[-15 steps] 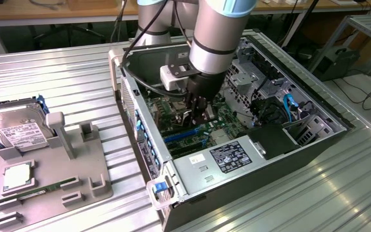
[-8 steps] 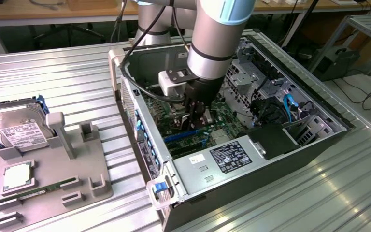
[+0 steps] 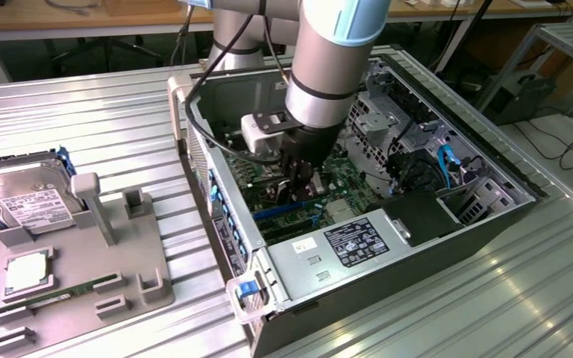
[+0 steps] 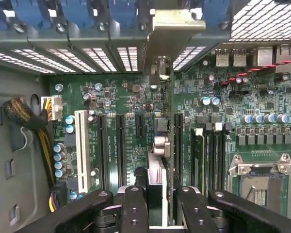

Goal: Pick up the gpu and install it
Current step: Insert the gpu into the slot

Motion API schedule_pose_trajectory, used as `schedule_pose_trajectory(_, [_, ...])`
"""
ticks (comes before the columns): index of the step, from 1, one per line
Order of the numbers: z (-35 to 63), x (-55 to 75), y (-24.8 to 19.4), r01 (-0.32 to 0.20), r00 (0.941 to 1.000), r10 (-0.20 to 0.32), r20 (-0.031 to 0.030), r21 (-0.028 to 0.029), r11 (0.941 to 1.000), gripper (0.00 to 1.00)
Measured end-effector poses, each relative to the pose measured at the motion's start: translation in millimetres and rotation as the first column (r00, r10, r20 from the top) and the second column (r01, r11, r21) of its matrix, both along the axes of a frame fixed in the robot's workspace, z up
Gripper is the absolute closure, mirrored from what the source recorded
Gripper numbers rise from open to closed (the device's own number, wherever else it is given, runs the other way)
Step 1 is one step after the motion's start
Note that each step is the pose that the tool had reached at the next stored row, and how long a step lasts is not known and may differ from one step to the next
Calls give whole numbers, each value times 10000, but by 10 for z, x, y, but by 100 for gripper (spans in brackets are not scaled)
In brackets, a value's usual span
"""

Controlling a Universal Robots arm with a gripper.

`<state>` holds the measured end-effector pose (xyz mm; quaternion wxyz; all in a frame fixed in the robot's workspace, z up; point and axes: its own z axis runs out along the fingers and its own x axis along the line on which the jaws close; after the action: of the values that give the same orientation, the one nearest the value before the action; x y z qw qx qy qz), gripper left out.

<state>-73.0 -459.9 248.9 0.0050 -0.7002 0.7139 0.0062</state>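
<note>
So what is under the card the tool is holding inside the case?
Under the card, gripped edge-on by the tool, lies the green motherboard with black slots either side. The slot directly beneath is covered by the card itself.

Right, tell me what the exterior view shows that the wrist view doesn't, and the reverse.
Exterior view: the whole open computer case lying on the metal table, the arm reaching into it, and a grey holder tray with a hard drive and a RAM stick.

Wrist view: the gpu edge-on, its bracket at the rear slot openings, a white slot, the CPU socket.

Both: the gripper shut on the gpu over the green motherboard.
</note>
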Motion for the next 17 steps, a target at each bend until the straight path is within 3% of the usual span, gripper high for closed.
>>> schedule_pose_trajectory(17, [-98, -29, 0, 2, 10000, -2, -22, -1, 10000, 72])
